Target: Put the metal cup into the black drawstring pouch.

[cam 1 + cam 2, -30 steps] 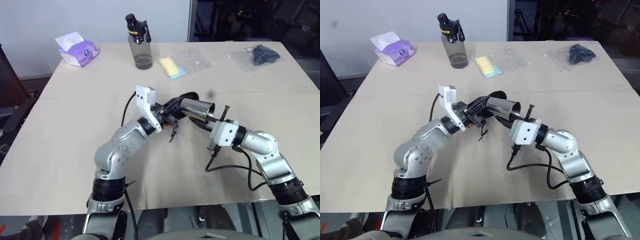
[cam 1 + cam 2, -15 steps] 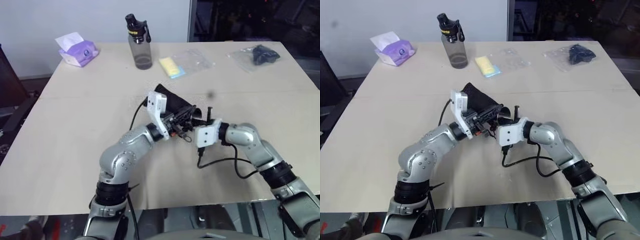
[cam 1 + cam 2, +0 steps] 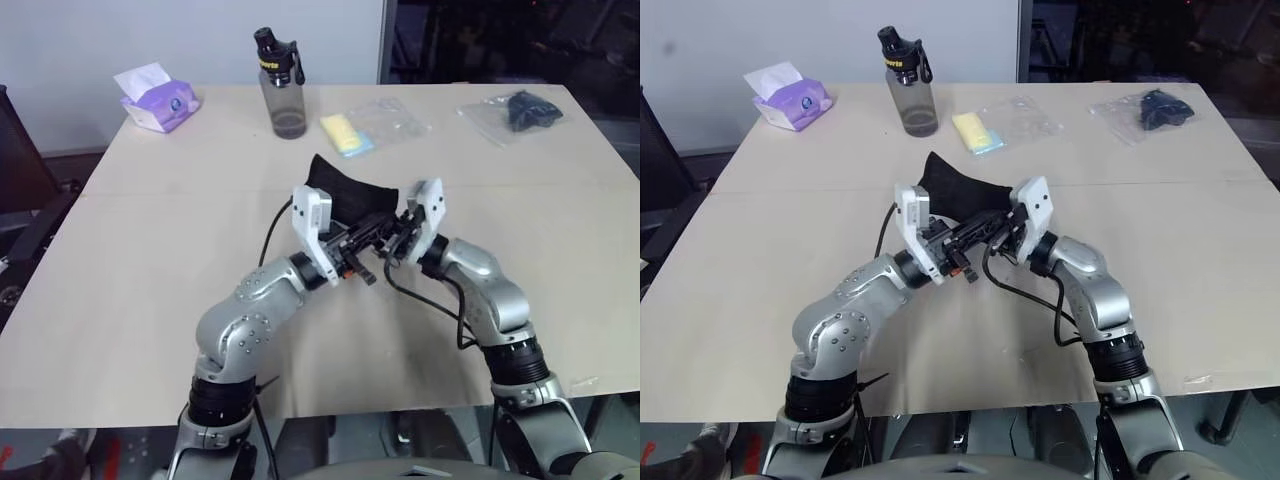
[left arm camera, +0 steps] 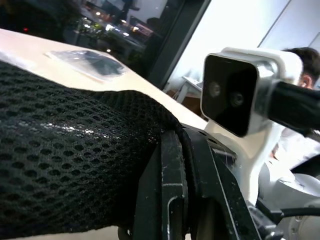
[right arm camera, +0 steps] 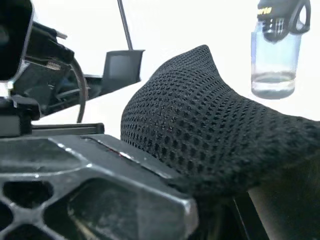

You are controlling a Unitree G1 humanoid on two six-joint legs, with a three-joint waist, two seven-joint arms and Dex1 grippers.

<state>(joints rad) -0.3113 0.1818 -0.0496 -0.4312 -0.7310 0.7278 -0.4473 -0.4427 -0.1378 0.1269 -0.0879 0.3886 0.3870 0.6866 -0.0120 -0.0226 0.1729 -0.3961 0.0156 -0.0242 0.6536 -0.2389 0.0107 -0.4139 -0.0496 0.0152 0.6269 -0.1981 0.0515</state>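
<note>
Both grippers, left [image 3: 372, 238] and right [image 3: 395, 237], pinch the black drawstring pouch [image 3: 350, 200] rim; soft, floppy mesh, so grip near the mouth.

Counted on the table:
One black drawstring pouch [image 3: 345, 195], one water bottle [image 3: 279, 84], one tissue pack [image 3: 155, 100], two clear plastic bags [image 3: 385, 122].
</note>
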